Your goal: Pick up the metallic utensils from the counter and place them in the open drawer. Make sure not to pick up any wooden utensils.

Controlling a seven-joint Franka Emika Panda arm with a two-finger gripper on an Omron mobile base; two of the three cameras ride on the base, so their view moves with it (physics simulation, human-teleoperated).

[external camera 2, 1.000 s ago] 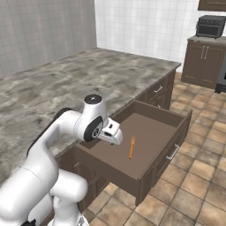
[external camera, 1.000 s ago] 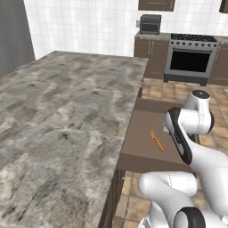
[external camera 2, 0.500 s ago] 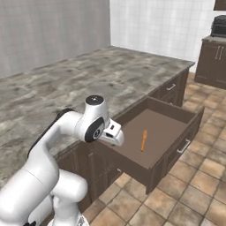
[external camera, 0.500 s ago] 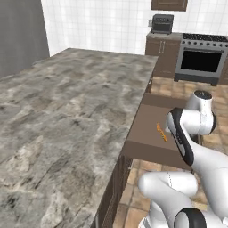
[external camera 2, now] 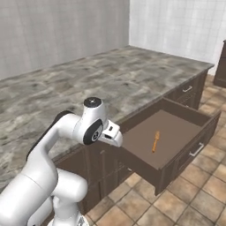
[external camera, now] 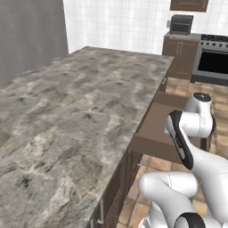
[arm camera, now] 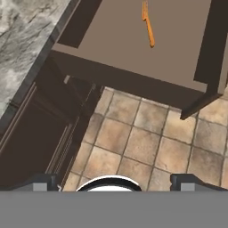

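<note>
An orange fork [external camera 2: 155,141] [arm camera: 148,24], one of the metallic utensils, lies on the floor of the open drawer [external camera 2: 176,128] [arm camera: 111,40] [external camera: 156,122]. The drawer juts out from under the grey marbled counter [external camera: 67,111] [external camera 2: 88,79] [arm camera: 22,26]. My gripper [external camera 2: 114,136] [arm camera: 116,181] hangs beside the drawer's near corner, over the tiled floor. It is open, with its fingertips [arm camera: 42,180] far apart and nothing between them. The wooden utensils are out of view.
Dark cabinet fronts [arm camera: 40,133] stand under the counter edge beside the hand. Tan floor tiles [arm camera: 142,142] lie below the drawer. A steel stove [external camera: 213,62] and a black appliance [external camera: 180,24] stand at the back wall.
The whole picture has shifted in both base views, so the base has turned mainly to the left. The fork still lies in the drawer and the gripper stays open.
</note>
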